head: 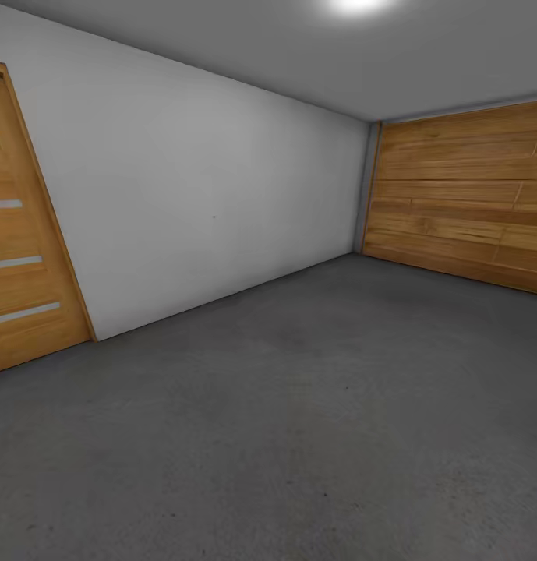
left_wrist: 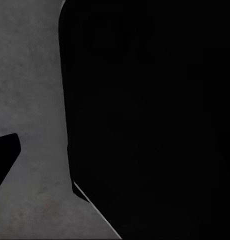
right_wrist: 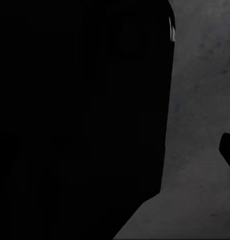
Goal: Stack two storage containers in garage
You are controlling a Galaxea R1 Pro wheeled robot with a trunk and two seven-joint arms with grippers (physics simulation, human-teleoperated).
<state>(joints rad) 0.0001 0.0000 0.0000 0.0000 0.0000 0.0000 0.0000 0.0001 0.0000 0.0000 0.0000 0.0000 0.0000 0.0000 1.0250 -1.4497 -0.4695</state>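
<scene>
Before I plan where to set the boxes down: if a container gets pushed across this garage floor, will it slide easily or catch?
Probably it slides steadily: the grey concrete floor looks smooth and flat, with no visible seams or ridges. Its matte, mottled finish suggests moderate grip, so a box likely stops rather than coasting. It looks level, so tipping seems unlikely.

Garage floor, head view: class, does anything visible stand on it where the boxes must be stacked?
Nothing visible does. The grey concrete floor runs bare to the white wall, the wooden door and the wide plank door. No box is in sight.
</scene>
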